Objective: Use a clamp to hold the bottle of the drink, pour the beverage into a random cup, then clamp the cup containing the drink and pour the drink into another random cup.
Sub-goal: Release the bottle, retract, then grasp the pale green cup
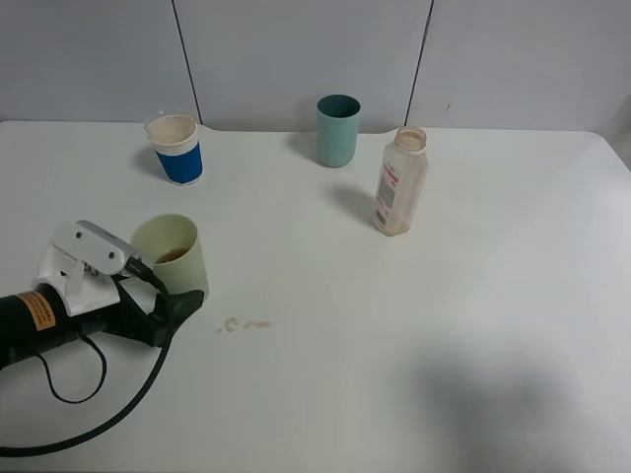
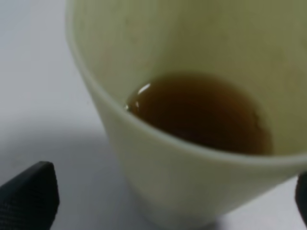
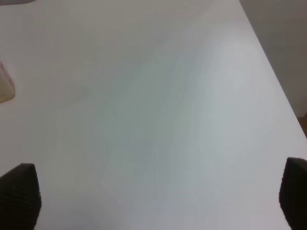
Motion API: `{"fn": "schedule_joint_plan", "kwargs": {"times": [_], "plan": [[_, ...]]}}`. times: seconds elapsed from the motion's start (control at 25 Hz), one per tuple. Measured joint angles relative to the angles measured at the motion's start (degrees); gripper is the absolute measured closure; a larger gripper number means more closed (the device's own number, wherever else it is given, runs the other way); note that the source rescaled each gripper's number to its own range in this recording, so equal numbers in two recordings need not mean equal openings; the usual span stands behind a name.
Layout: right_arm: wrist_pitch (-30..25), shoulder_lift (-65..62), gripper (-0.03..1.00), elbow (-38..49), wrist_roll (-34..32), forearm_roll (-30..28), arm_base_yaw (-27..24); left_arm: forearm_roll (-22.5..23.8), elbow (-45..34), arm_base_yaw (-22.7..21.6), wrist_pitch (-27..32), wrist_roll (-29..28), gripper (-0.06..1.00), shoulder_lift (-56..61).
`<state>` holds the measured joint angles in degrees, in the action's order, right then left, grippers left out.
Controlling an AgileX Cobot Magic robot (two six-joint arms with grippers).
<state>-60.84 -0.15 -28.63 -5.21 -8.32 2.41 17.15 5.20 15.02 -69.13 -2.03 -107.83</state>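
Observation:
The pale yellow-green cup (image 1: 170,254) stands upright at the left of the table with brown beverage (image 2: 201,112) pooled in its bottom. My left gripper (image 1: 160,284) is open, its two dark fingertips (image 2: 29,197) standing either side of the cup's base with a gap to its wall. At centre-right the bottle (image 1: 399,182) is upright, uncapped and nearly empty. The blue-and-white cup (image 1: 177,148) sits at the back left. My right gripper (image 3: 157,201) is open over bare table, out of the exterior view; an edge of the bottle (image 3: 5,87) shows in its wrist view.
A teal cup (image 1: 338,130) stands at the back centre. Small brown drips (image 1: 244,324) lie on the white table (image 1: 414,325) just right of the left gripper. The arm's black cable (image 1: 118,414) loops along the front left edge.

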Motion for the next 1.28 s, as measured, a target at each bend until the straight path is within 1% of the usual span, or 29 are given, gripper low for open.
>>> {"fn": "schedule_joint_plan", "kwargs": {"times": [0.32,0.6,1.04,1.2,1.28], "plan": [[0.0,0.0,-0.03,0.0,0.0,0.0,0.0,0.5,1.6,0.0,-0.4,0.0,-0.06,-1.0],[0.0,0.0,-0.03,0.0,0.0,0.0,0.0,2.4,3.4,0.0,-0.4,0.0,-0.06,-4.8],[0.0,0.0,-0.03,0.0,0.0,0.0,0.0,5.2,9.5,0.0,-0.4,-2.1,-0.06,-6.6],[0.0,0.0,-0.03,0.0,0.0,0.0,0.0,6.1,10.2,0.0,-0.4,-2.2,-0.04,-8.1],[0.0,0.0,-0.03,0.0,0.0,0.0,0.0,6.2,10.2,0.0,-0.4,-2.2,0.02,-8.8]]}}
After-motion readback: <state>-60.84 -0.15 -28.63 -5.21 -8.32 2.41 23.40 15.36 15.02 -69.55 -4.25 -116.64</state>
